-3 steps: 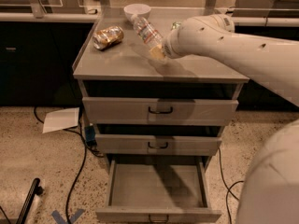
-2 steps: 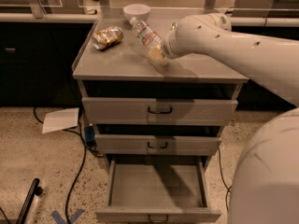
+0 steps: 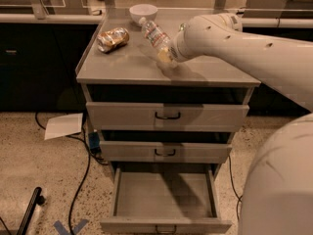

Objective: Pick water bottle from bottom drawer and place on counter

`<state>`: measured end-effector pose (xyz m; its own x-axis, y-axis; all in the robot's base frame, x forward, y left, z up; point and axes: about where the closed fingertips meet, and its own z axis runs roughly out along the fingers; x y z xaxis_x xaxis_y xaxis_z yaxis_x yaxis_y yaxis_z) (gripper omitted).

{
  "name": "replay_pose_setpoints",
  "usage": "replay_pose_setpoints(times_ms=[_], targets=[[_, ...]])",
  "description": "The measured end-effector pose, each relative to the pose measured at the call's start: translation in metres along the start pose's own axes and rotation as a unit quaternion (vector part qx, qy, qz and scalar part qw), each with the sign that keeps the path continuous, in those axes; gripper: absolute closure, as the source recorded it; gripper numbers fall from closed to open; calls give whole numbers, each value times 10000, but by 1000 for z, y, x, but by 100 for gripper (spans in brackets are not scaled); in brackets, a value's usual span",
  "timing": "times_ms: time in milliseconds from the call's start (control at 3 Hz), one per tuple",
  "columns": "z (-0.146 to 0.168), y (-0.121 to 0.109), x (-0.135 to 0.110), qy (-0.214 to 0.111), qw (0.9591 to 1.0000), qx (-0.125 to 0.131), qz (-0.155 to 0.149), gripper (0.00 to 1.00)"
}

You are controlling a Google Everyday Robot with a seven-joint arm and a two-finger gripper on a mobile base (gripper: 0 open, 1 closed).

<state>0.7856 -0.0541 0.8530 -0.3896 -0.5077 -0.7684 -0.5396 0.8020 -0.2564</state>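
The water bottle [image 3: 154, 35], clear with a white cap and a white-and-red label, hangs tilted over the counter [image 3: 122, 65], cap pointing up and to the left. My gripper [image 3: 167, 58] is opening around its lower end at the tip of my white arm [image 3: 244, 43], which reaches in from the right. The bottle's shadow falls on the counter just below it. The bottom drawer [image 3: 164, 195] is pulled open with nothing in its tray.
A crushed brown can [image 3: 112, 39] lies at the counter's back left. A white bowl [image 3: 143, 12] stands at its back edge. The two upper drawers [image 3: 166, 115] are shut. A sheet of paper [image 3: 63, 125] and cables [image 3: 83, 170] lie on the floor at left.
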Motion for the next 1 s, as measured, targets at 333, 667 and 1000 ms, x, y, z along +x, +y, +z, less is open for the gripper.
replay_pose_setpoints(times_ms=[333,667,1000], targets=[[0,0,0,0,10000,0,0,11],[0,0,0,0,10000,0,0,0],[0,0,0,0,10000,0,0,0]])
